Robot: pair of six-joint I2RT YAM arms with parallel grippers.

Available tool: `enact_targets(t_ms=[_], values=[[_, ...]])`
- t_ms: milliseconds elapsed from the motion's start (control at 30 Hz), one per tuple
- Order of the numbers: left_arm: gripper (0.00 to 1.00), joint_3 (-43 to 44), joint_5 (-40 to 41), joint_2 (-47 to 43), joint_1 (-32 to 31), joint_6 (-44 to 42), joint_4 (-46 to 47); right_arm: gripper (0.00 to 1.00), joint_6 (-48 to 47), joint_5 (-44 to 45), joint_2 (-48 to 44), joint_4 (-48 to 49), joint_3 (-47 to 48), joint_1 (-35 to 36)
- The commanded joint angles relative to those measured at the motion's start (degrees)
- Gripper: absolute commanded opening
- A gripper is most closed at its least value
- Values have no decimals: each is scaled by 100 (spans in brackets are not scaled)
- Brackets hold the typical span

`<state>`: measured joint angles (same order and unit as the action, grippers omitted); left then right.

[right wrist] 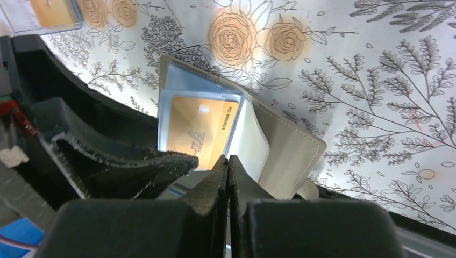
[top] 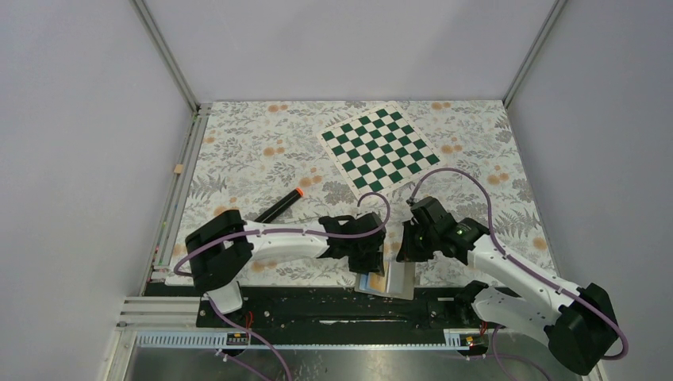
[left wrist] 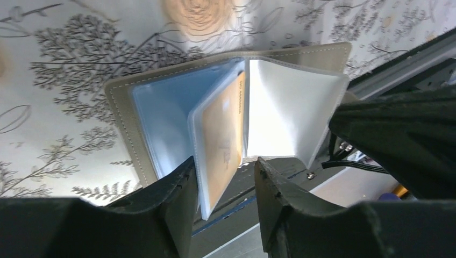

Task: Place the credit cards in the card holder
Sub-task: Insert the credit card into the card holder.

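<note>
Stitching rims the grey card holder (left wrist: 122, 110), splayed at the table's (top: 238, 159) near edge; we see a glossy orange credit card (left wrist: 226, 134) sleeved inside. Left gripper (left wrist: 225, 165) straddles that sleeve, jaws parted; right gripper (right wrist: 227, 161) hangs clenched alongside.

My tabletop (top: 254, 143) wears a cloth printed with grey leaves and orange roses. At its far side, right of centre, lies a green-and-white chessboard (top: 378, 148), turned at an angle. Nearer me, to the left, a black marker (top: 282, 206) lies slantwise, its orange tip pointing toward the chessboard.
</note>
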<state>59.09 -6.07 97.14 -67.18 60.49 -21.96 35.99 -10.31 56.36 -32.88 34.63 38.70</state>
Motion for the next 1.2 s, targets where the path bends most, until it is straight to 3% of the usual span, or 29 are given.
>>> enact_targets(t_ms=[0, 200, 600, 867, 1067, 1167], values=[[43, 438, -144, 18, -112, 57, 249, 1, -153, 208, -117, -298, 198, -125], [52, 604, 125, -69, -129, -84, -242, 0, -162, 187, -96, -302, 191, -161], [52, 608, -983, 399, -367, 45, 1537, 0, -210, 757, -353, -934, 474, -404], [53, 805, -1250, 1177, -445, 168, 1628, 0, -305, 739, -348, -1072, 484, -591], [52, 501, -957, 1244, -305, 437, 1714, 0, -343, 548, -192, -917, 309, -596], [46, 257, -601, 1154, -139, 589, 1611, 0, -323, 494, -122, -795, 220, -599]])
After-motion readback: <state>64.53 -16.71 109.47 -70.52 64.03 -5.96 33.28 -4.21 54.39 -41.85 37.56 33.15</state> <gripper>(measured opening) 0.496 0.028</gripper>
